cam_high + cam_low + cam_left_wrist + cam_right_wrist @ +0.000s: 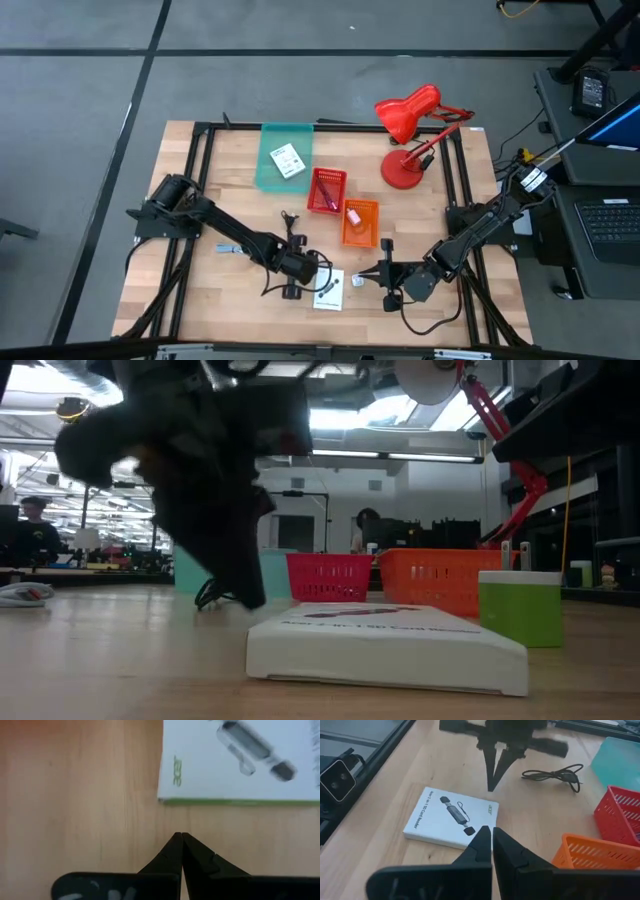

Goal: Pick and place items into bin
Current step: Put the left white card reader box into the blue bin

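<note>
The left gripper [296,268], fingers pressed together and empty, hovers over the desk [240,200] just beside the white card box [329,289]. Right of the box the right gripper [385,275] waits, also closed. A descent without opening would likely shove the flat box aside instead of grasping it.

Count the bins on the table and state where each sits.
3: a teal bin at the back holding a white card, a red bin beside it, and an orange bin nearer the front. None seems hidden.
</note>
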`<state>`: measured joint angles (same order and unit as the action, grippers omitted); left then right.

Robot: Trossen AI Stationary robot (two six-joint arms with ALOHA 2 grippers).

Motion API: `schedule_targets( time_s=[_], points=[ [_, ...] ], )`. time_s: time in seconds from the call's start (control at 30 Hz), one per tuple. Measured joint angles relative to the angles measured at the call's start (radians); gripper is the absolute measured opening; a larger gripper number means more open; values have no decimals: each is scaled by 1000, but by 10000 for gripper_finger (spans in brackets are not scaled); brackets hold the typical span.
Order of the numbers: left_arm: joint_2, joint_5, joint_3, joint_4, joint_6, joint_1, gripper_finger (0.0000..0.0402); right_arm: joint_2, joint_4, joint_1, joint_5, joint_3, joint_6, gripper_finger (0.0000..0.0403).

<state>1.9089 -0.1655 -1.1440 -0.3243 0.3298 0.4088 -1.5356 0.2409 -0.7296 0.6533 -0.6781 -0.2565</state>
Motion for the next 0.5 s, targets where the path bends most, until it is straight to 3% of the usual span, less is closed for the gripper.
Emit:
schedule_targets(
  time_s=[0.17, 0.5],
  points=[
    [-37, -54, -2, 15, -29, 3, 1, 0, 0, 0, 0, 0, 0, 0],
    [-12, -54, -3, 94, -100, -7, 1, 0, 0, 0, 0, 0, -1, 0]
  ],
)
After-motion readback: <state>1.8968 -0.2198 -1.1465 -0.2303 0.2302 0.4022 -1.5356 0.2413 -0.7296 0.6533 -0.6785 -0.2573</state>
